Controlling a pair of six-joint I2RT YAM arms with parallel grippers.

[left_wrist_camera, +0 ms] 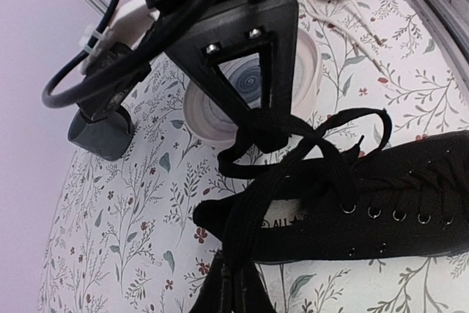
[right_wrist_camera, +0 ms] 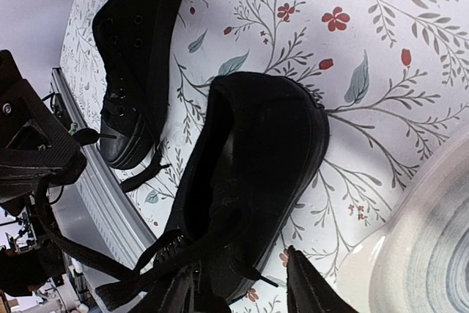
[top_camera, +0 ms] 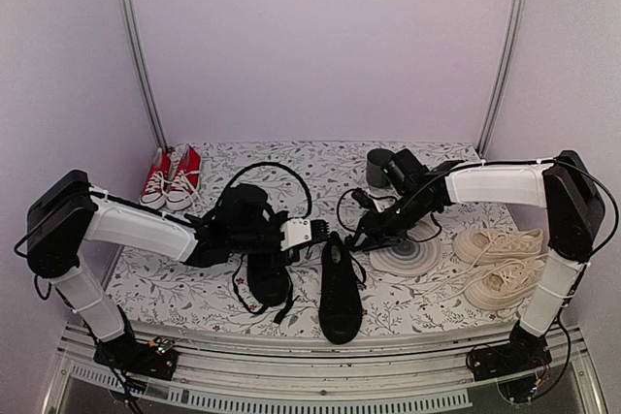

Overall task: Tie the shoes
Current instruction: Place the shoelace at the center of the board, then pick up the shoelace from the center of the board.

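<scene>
The black shoes (top_camera: 340,293) lay side by side at lower centre of the top view on the floral surface (top_camera: 408,302), and the right-hand shoe's laces (left_wrist_camera: 293,137) were crossed but still loose, not yet drawn into a knot. The left gripper (top_camera: 299,233) was clamped together on a lace end. The right gripper (top_camera: 364,239) stood apart at the crossing, holding nothing clearly; the next move likely called for it to close on the free lace.

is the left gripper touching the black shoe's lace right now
Touching. The left wrist view shows the left gripper shut on the black lace.
</scene>
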